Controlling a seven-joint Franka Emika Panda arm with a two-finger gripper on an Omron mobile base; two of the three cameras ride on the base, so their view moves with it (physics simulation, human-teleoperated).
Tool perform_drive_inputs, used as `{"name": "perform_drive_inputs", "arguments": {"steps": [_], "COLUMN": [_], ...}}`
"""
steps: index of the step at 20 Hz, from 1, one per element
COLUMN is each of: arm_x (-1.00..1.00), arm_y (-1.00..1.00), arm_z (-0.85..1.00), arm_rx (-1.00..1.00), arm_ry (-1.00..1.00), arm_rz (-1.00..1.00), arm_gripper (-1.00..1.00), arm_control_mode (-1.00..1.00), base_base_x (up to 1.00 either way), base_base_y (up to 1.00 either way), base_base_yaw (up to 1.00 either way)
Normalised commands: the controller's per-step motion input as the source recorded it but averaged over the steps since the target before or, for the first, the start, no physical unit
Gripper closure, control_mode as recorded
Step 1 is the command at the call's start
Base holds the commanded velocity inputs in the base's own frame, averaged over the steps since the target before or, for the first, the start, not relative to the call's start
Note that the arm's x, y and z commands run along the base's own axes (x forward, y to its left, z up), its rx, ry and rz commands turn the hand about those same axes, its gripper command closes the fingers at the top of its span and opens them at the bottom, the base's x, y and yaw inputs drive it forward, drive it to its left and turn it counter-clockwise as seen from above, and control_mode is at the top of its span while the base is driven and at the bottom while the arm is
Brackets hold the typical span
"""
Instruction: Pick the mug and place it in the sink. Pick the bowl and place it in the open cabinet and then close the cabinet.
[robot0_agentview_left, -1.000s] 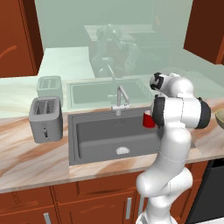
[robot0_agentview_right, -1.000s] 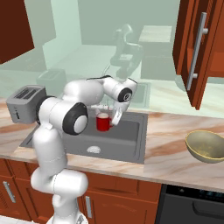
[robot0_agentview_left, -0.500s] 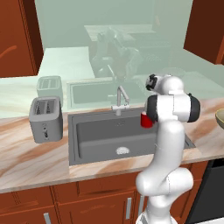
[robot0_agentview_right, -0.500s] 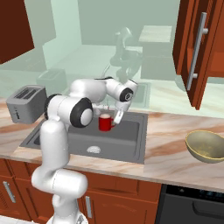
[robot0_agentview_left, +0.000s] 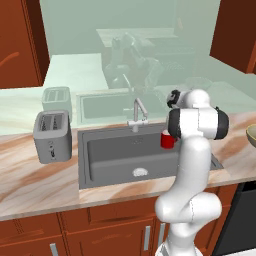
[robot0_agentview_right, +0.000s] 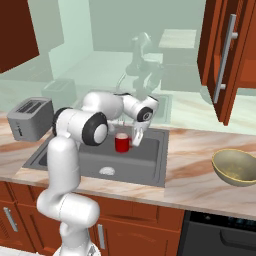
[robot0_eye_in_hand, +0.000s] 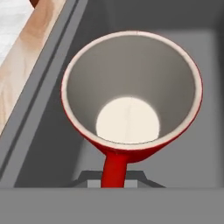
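Hand view: red mug (robot0_eye_in_hand: 131, 100), pale inside, handle toward camera

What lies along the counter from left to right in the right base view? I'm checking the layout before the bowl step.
Toaster → sink with the mug held over it in the gripper → bowl.

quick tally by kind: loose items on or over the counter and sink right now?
Mugs: 1, red mug, held by its handle in the gripper over the sink
Bowls: 1, olive-tan bowl on the counter
Toasters: 1, grey toaster
Total: 3
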Motion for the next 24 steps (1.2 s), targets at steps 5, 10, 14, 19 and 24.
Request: {"name": "perform_drive_inputs", "arguments": {"steps": [5,10,14,19,24], "arm_x": [0.0,0.0,0.0,0.04,0.2], "arm_y": [0.0,0.02,0.02,0.05,0.08], "arm_z": [-0.24,-0.27,-0.31,-0.28,-0.11], "arm_rx": [0.0,0.0,0.0,0.0,0.0], "arm_ry": [-0.12,-0.05,0.0,0.0,0.0], "arm_rz": [0.0,0.0,0.0,0.0,0.0], "arm_gripper": [1.0,1.0,1.0,1.0,1.0], "arm_control_mode": [-1.0,-1.0,-1.0,-1.0,-1.0], "base_base_x": [0.0,0.0,0.0,0.0,0.0], "base_base_y": [0.0,0.0,0.0,0.0,0.0], "base_base_yaw": [0.0,0.0,0.0,0.0,0.0]}}
